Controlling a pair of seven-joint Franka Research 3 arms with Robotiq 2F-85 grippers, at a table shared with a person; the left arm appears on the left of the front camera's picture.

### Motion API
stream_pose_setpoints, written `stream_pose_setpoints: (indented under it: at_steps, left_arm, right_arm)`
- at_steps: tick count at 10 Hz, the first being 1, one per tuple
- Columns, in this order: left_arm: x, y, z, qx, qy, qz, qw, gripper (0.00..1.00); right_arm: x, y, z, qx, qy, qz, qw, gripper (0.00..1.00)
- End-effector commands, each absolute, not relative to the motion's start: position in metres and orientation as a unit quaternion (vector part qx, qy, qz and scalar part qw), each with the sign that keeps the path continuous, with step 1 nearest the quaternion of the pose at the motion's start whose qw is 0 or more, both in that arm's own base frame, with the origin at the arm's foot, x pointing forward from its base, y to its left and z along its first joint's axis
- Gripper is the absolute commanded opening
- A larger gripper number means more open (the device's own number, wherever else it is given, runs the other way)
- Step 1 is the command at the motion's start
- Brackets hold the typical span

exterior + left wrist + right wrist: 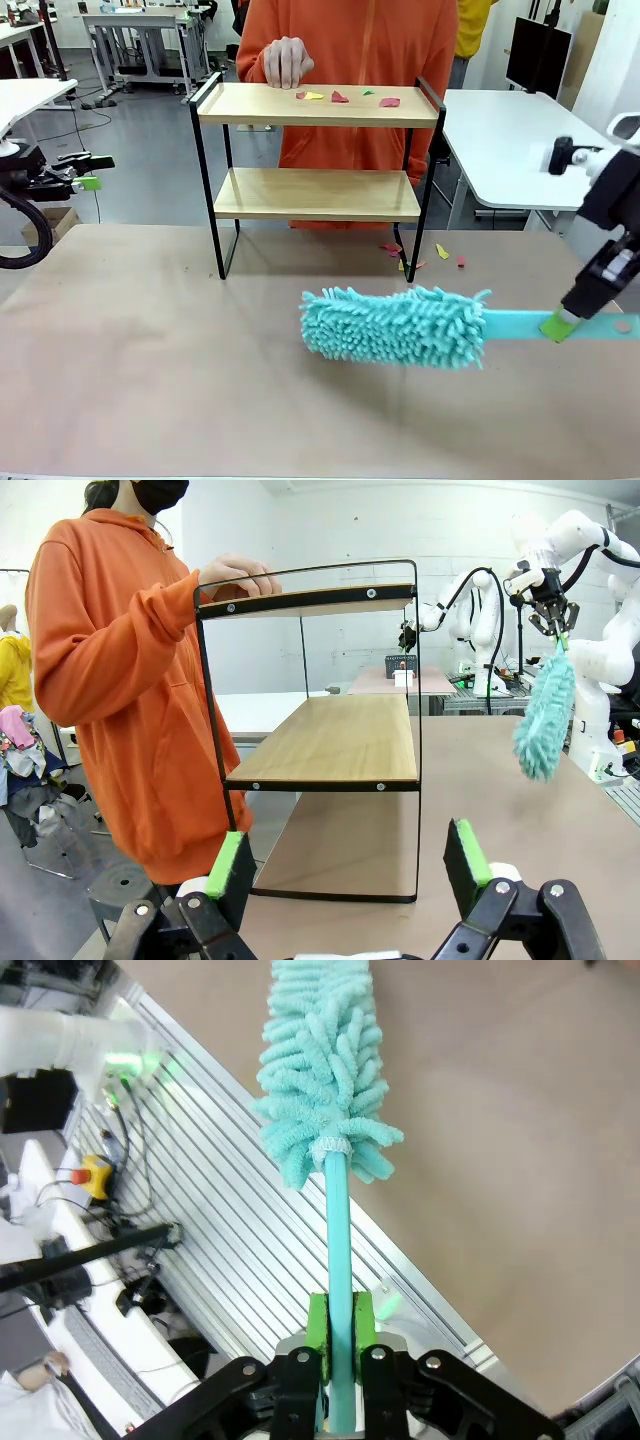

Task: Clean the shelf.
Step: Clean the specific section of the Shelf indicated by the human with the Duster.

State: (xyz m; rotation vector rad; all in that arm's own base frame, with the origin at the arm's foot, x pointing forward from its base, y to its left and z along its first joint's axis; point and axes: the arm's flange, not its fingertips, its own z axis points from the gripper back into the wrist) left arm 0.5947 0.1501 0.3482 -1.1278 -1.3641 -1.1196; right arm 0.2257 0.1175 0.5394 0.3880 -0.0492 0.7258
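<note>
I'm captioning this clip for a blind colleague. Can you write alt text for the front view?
The right gripper holds a teal duster by its handle over the table, in front of a two-tier wooden shelf. Coloured scraps lie on the top board, where a person's hand rests.

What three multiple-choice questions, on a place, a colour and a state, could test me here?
1. Where on the shelf do the paper scraps lie? A lower board B top board C both boards
2. What colour is the duster? A turquoise B orange C white
3. How is the left gripper? A shut on the duster B shut on a scrap C open
Answers: B, they lie up top near the person's hand; A, its fluffy head is turquoise; C, its jaws stand wide apart, empty.
</note>
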Motion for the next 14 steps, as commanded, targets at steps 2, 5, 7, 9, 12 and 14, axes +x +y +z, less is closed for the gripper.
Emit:
stream_pose_setpoints:
  at_steps: [2, 5, 7, 9, 12, 14]
  left_arm:
    - [0.592, 0.149, 0.352, -0.466, -0.564, -0.464, 0.499, 1.00]
    - [0.592, 0.149, 0.352, -0.466, -0.564, -0.464, 0.499, 1.00]
    - [0.592, 0.149, 0.352, -0.466, -0.564, -0.464, 0.499, 1.00]
    - [0.592, 0.149, 0.352, -0.466, -0.564, -0.464, 0.499, 1.00]
    - [0.592, 0.149, 0.352, -0.466, -0.564, -0.464, 0.499, 1.00]
    - [0.592, 0.149, 0.352, -0.466, -0.564, -0.464, 0.499, 1.00]
  right_arm:
    - [0.218, 0.144, 0.606, 0.288, -0.110, 0.304, 0.902, 0.13]
    - [0.203, 0.190, 0.664, 0.306, -0.212, 0.255, 0.892, 0.13]
    - [0.199, 0.240, 0.690, 0.302, -0.252, 0.181, 0.901, 0.13]
    - [0.216, 0.294, 0.704, 0.293, -0.282, 0.098, 0.908, 0.13]
    - [0.254, 0.357, 0.713, 0.241, -0.295, 0.014, 0.925, 0.13]
    - [0.261, 0.349, 0.714, 0.254, -0.253, 0.038, 0.933, 0.13]
